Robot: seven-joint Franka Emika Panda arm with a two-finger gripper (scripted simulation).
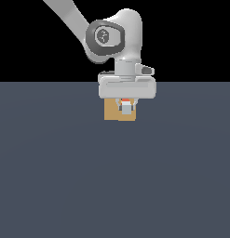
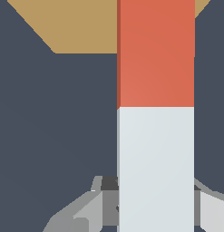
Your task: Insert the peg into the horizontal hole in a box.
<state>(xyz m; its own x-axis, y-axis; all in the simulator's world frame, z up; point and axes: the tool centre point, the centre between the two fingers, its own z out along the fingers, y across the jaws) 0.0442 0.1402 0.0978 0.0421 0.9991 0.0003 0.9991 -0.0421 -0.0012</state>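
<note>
The hand point(image 1: 127, 103) grasps the peg point(image 2: 156, 54), just above centre in the exterior view and directly in front of the box point(image 1: 111, 111). This looks like the carry-and-align step, insertion not yet begun. Next, the peg's orange end must be lined up squarely with the hole. That hole is hidden in both views, and the peg overlaps the box's tan face in the wrist view.

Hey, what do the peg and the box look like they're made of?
It's a simulator render, so only looks count. The peg is a flat-faced bar, matte orange-red at one end and pale grey-white at the other, like painted plastic or wood; no grain or shine shows. The box is plain matte tan, cardboard- or wood-coloured, without texture. Neither material can be confirmed.
</note>
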